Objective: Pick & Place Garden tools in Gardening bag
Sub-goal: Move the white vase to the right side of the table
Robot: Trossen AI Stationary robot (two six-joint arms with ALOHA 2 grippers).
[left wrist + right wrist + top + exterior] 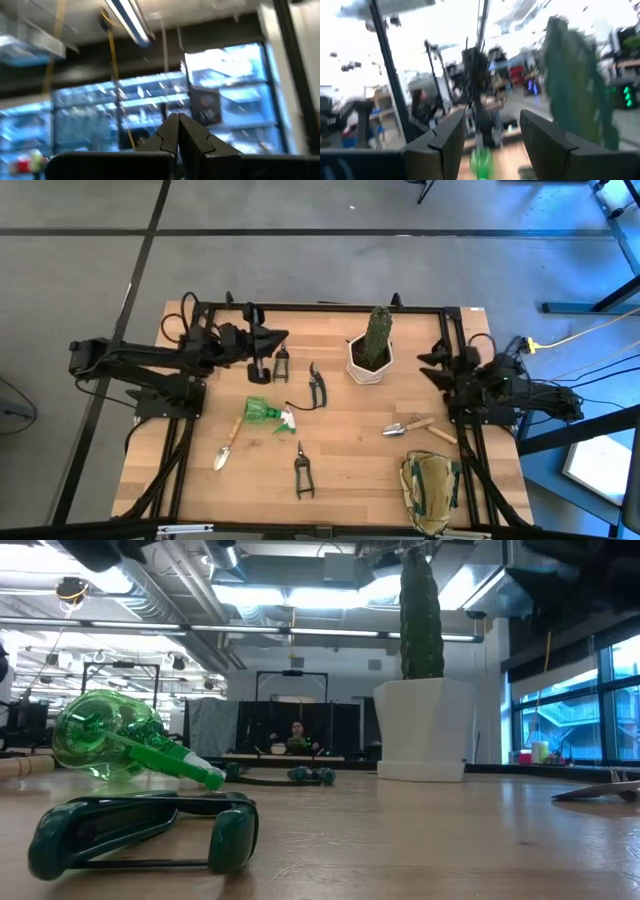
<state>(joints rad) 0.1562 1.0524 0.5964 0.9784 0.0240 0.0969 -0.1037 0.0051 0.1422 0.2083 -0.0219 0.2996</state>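
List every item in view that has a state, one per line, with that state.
left claw: shut, empty, raised at the table's rear left
right claw: open, empty, at the table's right edge
spray bottle: lying on its side
gardening bag: on the table's front right, no tool seen in it
cactus: upright in its white pot
three shears: lying flat
two trowels: lying flat

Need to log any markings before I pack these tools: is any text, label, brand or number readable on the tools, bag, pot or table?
None readable.
Spray bottle: no label shows.
Pruning shears: no marking visible.
Cactus pot: plain white.
Gardening bag: too small to tell.
Trowels: too small to tell.
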